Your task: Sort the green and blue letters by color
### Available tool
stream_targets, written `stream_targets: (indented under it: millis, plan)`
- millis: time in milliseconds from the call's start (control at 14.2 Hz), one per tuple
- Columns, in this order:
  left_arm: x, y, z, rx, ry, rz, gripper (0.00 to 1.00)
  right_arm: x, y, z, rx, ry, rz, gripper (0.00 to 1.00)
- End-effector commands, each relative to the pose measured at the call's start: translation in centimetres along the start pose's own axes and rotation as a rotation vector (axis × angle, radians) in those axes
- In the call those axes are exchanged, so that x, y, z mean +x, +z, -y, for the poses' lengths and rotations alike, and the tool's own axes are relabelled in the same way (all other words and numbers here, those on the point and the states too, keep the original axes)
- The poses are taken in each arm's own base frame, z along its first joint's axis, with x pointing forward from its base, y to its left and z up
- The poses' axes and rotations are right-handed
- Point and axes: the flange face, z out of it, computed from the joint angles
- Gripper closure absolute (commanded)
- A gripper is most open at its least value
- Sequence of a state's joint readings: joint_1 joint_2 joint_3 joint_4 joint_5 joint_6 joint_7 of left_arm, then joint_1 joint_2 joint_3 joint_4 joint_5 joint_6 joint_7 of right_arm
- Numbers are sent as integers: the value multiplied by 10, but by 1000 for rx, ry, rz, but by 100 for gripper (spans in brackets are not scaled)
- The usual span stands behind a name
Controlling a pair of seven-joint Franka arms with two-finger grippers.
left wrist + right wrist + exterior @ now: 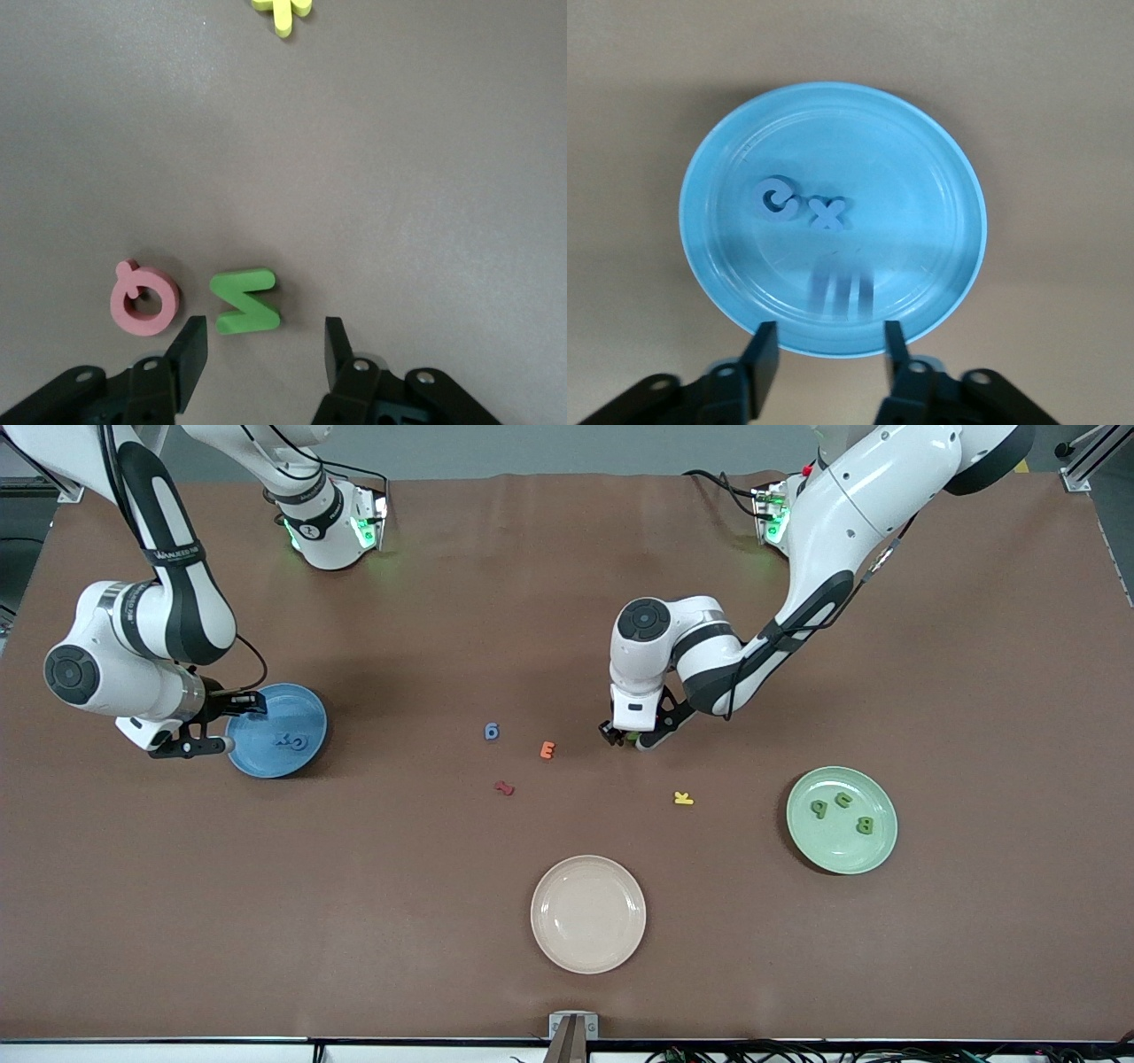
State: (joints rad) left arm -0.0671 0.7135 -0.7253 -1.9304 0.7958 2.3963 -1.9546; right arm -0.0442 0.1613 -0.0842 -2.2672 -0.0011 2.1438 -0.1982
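1. Cream plate (588, 913): round, glossy, nearest the front camera, nothing on it.
2. Green plate (837, 853), toward the left arm's end, holds three flat olive-green letters: a P (819, 808), a B (865, 825) and one I cannot read (843, 800).
3. Left gripper (625, 737) is low over the matte brown table (886, 646), farther off than the yellow K (683, 798).
4. Only the left wrist view shows what lies under it. Its fingers (190, 350) are spread, one on each side of a zigzag green letter (246, 301), with gaps and no contact. A pink Q (144, 299) lies just beside that letter.
5. Right gripper (232, 724) hangs over the rim of the blue plate (266, 760), jaws apart, nothing pinched.
6. The right wrist view shows a blue C (774, 197) touching a blue X (828, 212) in the plate, plus a blurred blue shape (840, 292), letter unreadable.
7. Mid-table: a lone blue letter (492, 732), an orange E (547, 750) and a dark red letter (504, 787), all apart.
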Motion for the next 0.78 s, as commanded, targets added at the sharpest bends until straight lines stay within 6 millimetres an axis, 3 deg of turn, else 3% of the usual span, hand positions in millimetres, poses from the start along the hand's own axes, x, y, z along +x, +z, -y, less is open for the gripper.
stream_targets:
  millis: [0,141,283,495,707]
  plan:
    - [2,7,-5,-1,-17,7,40,-11,-5,2,4,-4,-11,0]
    - [2,11,-5,5,-17,13,40,-9,-9,10,3,4,-18,0]
    - [1,15,-4,9,-16,18,40,-3,-13,37,0,39,-27,0]
    - [3,15,-3,12,-12,18,40,8,-23,116,10,122,-52,0]
    - [5,16,-3,12,-9,18,45,8,-24,176,26,159,-67,0]
